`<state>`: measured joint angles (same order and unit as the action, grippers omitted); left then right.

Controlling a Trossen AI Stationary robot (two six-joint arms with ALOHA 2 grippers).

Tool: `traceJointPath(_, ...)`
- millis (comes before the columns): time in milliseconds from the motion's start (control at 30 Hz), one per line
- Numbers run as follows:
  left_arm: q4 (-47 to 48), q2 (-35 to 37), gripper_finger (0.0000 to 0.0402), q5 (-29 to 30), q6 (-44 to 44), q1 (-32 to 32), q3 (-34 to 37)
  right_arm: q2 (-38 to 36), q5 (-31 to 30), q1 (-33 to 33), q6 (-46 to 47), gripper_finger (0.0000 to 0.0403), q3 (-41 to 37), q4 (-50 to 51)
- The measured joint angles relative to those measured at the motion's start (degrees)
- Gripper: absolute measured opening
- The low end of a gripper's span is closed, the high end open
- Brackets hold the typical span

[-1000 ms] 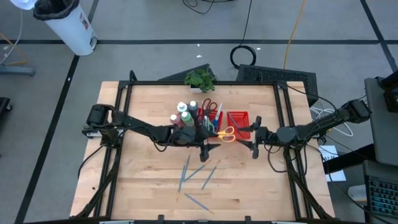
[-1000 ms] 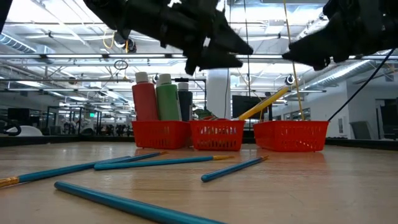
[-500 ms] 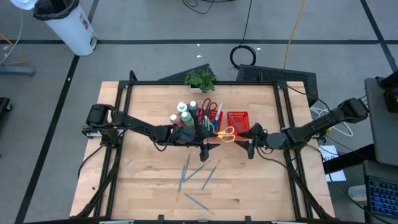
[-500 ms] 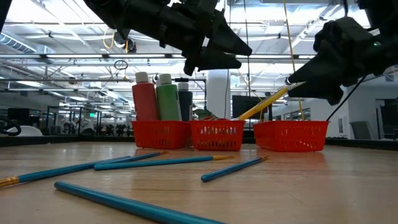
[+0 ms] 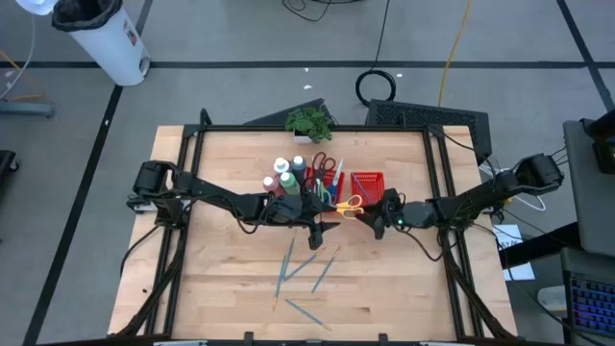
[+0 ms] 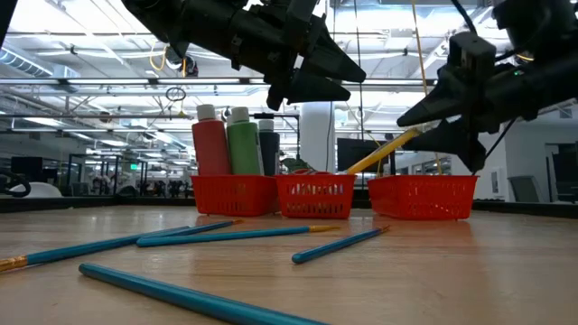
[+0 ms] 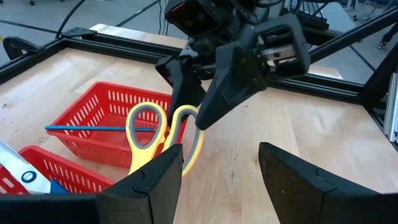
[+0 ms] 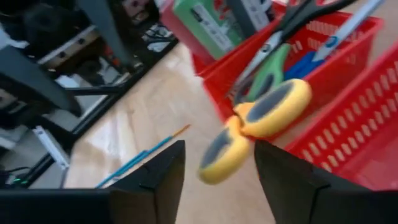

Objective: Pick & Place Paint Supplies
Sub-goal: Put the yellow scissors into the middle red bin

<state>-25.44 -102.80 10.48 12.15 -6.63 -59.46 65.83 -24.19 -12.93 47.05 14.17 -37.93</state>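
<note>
Five brushes (image 5: 303,268) lie loose on the table in front of the tray (image 6: 423,199), probably waiting to be sorted.

The left gripper (image 7: 219,149) hovers over the tray's front edge, fingers apart and empty, seemingly parked.

The right gripper (image 5: 369,212) reaches in at the tray's right front. Its fingers are spread on either side of the yellow scissors (image 8: 273,106) and not yet clamped. The scissors lean over the rim between the middle and right parts, handles outward and easy to take.

One brush (image 7: 99,128) lies in the right part. Other scissors stand in the middle part, their number unclear. Four bottles (image 5: 284,176) stand upright in the left part.

One plant (image 5: 308,122) sits behind the tray.
</note>
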Motion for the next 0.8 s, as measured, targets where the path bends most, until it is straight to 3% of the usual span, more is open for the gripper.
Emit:
traceJointPath(367, -0.03, 0.0, 0.0218, 0.0, 0.01, 0.07, 0.0, 0.02, 0.25, -0.63, -6.11, 0.0019, 0.0, -3.62)
traceJointPath(533, -0.05, 0.0, 0.0218, 0.01, 0.01, 0.07, 0.0, -1.38, 1.67, 0.78, -11.19, 0.0027, 1.18, -3.54)
traceJointPath(667, -0.1, 0.0, 0.0219, 0.01, 0.02, 0.07, 0.0, -4.2, 8.3, 4.35, -15.34, 0.002, 3.7, -1.8)
traceJointPath(800, -0.08, 0.0, 0.0219, 0.0, 0.02, 0.07, 0.0, -6.69, 15.89, 9.4, -17.9, 0.0017, 9.97, 11.93)
